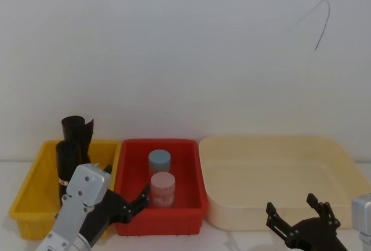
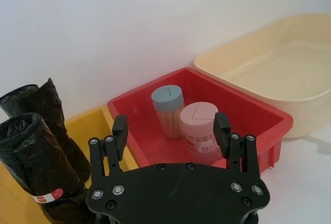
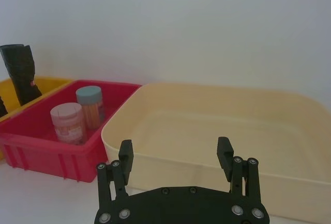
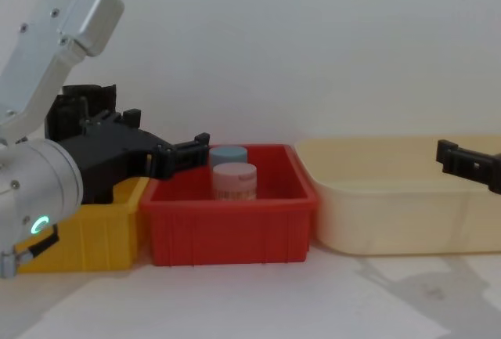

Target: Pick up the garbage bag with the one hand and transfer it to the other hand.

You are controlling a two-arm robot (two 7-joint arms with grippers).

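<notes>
Risk: left hand takes the wrong roll, since the taller unlabelled roll touches the garbage bag in the yellow bin at the counter's left end. Fingers may also clip the bin wall. Left hand wide open, empty, touching nothing. Right hand open, empty, by the cream bin front edge.

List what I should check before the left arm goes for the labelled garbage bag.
1. Left gripper open: ok.
2. Garbage bag upright in the yellow bin, label showing: ok.
3. Left gripper lined up with the bag: not ok, it faces the red bin.
4. Gap between bag and taller roll: cannot tell, they stand close.
5. Right gripper open, before the cream tub: ok.
</notes>
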